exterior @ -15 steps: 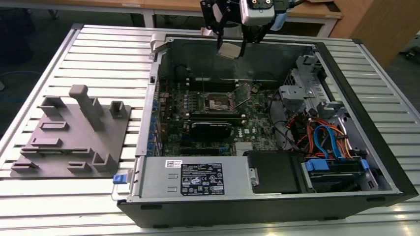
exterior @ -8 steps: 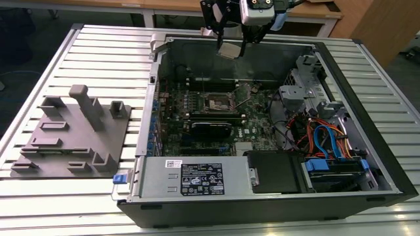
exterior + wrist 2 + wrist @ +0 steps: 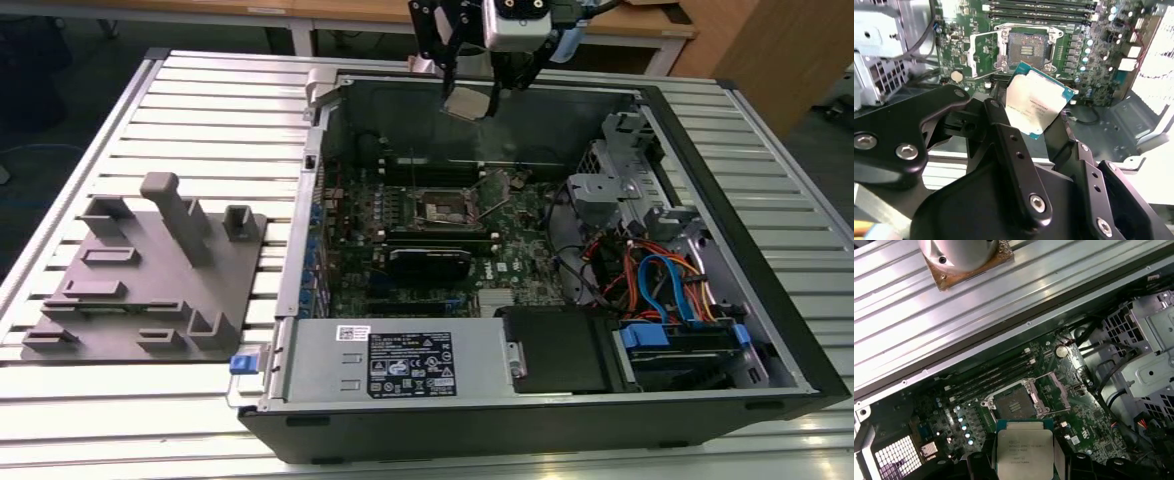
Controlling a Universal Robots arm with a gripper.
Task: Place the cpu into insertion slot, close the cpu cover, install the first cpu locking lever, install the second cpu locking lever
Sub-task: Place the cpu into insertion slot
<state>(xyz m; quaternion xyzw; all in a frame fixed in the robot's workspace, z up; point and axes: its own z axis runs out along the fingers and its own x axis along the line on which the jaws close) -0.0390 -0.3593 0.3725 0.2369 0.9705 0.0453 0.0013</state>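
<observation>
My gripper [image 3: 474, 90] hangs above the far wall of the open computer case, shut on the cpu [image 3: 466, 106]. The cpu is a small square chip with a pale silver top; it is tilted between the black fingers [image 3: 999, 125] in the second wrist view [image 3: 1036, 102] [image 3: 1024, 452]. The insertion slot [image 3: 445, 207] lies below on the green board, a black square socket with a silvery rim [image 3: 1026, 47] [image 3: 1014, 405], uncovered and with nothing in it. The cpu cover [image 3: 1060, 390] seems swung open beside the socket. The chip is well above the socket, apart from it.
Long black memory slots [image 3: 1039, 7] run beside the socket. A grey power supply box [image 3: 387, 365] sits at the case's near side, with a drive cage and coloured cables [image 3: 667, 285] at the exterior view's right. A grey fixture plate [image 3: 147, 275] stands on the slatted table at the exterior view's left.
</observation>
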